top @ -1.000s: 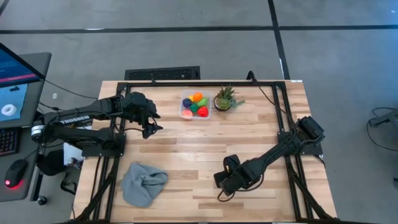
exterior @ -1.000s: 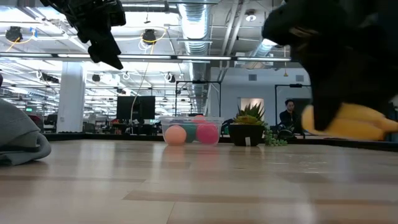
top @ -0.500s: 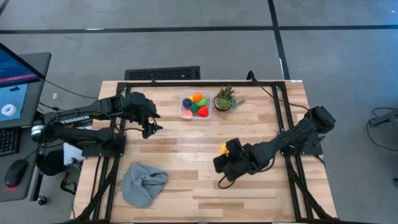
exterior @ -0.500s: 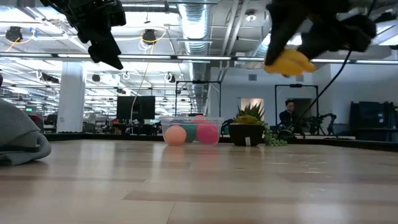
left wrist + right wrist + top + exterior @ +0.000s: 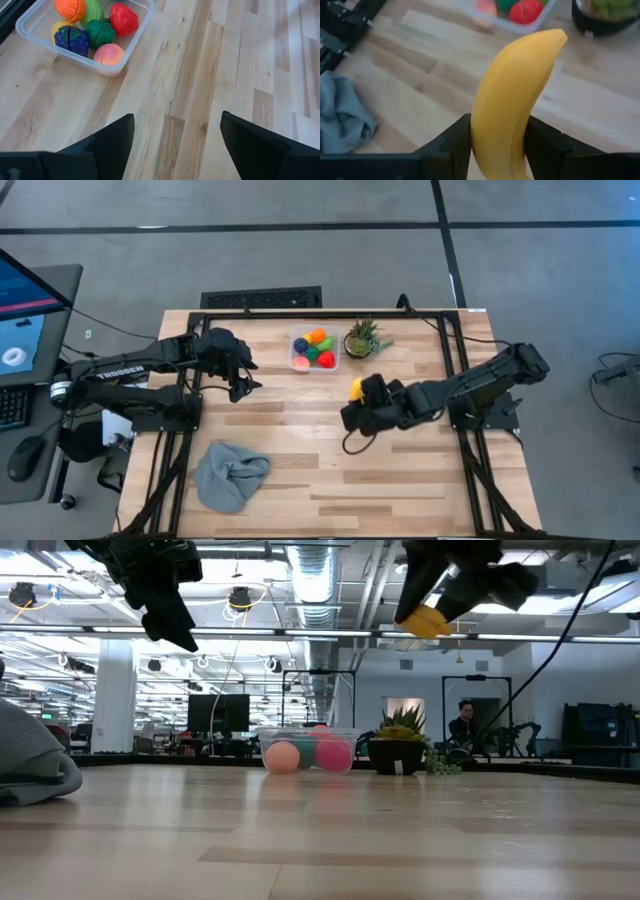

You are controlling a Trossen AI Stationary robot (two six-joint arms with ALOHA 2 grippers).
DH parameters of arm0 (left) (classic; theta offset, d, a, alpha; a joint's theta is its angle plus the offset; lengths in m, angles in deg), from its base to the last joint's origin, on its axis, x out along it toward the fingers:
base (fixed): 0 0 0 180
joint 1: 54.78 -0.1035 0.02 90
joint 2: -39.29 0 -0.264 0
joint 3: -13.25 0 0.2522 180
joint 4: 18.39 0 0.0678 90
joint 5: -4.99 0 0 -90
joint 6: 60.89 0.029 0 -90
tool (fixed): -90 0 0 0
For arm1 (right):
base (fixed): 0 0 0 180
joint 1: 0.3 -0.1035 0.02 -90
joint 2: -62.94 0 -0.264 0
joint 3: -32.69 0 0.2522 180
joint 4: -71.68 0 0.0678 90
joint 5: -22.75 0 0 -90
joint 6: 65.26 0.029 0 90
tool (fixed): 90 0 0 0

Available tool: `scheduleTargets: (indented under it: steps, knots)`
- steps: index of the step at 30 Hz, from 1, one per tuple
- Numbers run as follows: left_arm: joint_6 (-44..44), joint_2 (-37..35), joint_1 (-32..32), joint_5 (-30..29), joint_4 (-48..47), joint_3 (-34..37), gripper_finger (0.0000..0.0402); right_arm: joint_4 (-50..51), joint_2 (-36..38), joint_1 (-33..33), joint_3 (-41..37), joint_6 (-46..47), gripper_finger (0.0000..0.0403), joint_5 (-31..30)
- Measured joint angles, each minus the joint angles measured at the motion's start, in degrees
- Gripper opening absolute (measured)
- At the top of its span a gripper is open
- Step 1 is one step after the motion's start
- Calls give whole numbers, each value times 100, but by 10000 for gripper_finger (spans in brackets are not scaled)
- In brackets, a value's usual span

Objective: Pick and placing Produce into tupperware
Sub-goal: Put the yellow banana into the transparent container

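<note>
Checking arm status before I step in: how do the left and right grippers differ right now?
The right gripper is shut on a yellow banana; the left gripper is open and holds nothing. The right gripper is over the middle of the table, below the potted plant as the high view shows it; the left gripper sits left of the tupperware. Both hang above the tabletop, clear of the wood, pointing toward the tupperware.
</note>
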Motion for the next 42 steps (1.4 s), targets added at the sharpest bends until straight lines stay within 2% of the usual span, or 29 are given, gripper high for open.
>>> scheduleTargets:
  steps: [9, 15, 24, 34, 42]
  knots:
    - [-163, 0, 0, -15, -2, 0, 284, -706, 23, 889, 0, -1582, 172, 74]
    - [-225, 0, 0, -13, -9, 0, 284, -1119, 20, 1605, 0, -2545, 183, 354]
    - [-259, 0, 0, -11, -13, 0, 284, -1608, 16, 2565, 0, -3726, 172, 836]
    - [-259, 0, 0, -109, -13, 0, 284, -2074, 13, 3291, 0, -4461, 179, 1330]
    - [-267, 0, 2, -246, -13, 0, 284, -2257, 9, 3493, 0, -4652, 178, 1556]
